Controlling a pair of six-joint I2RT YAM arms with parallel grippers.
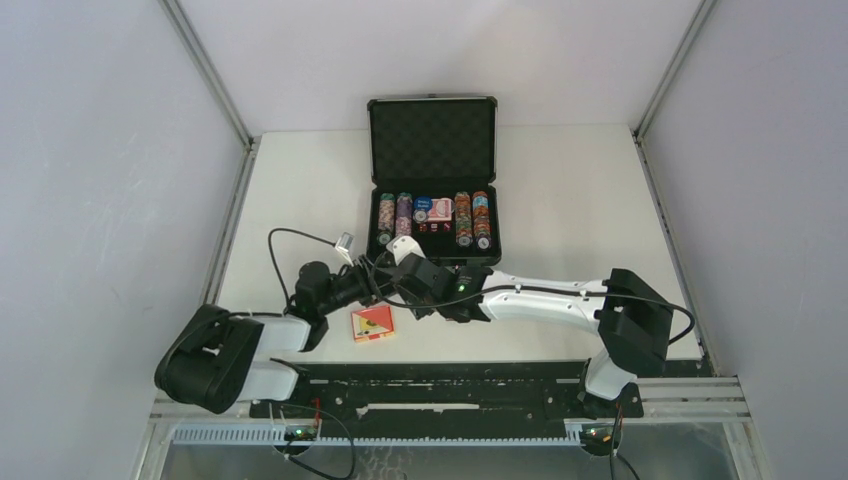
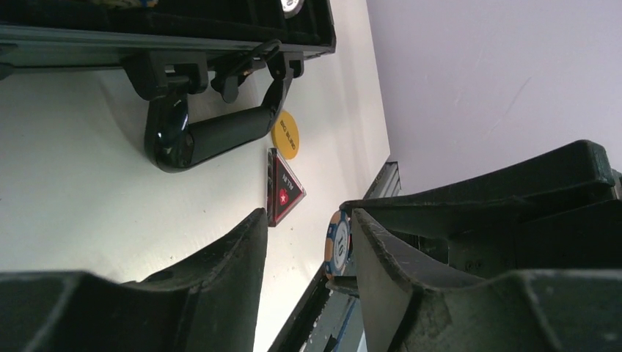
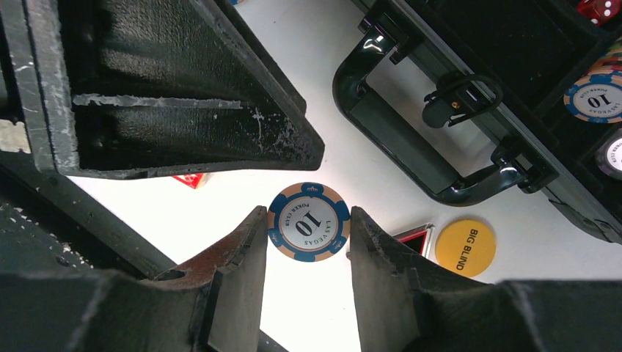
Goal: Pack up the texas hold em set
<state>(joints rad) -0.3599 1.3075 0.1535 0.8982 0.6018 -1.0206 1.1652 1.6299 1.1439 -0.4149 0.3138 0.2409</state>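
Observation:
The black case [image 1: 432, 140] lies open at the back of the table, with rows of poker chips [image 1: 463, 218] and a red card box in its foam base. My right gripper [image 3: 308, 213] is shut on a blue-and-orange "10" poker chip [image 3: 308, 222], both fingertips touching its rim, in front of the case handle [image 3: 411, 147]. My left gripper [image 2: 308, 216] faces it with its jaws apart. In the left wrist view the chip [image 2: 337, 246] shows edge-on, against the inner face of that gripper's right finger. A red card box [image 1: 372, 323] lies on the table near the arms.
A yellow "BIG BLIND" button [image 3: 465, 247] and a black-and-red marker [image 2: 284, 187] lie on the table just in front of the case handle [image 2: 213, 136]. Red dice [image 3: 598, 7] sit inside the case. Grey walls enclose the table on three sides.

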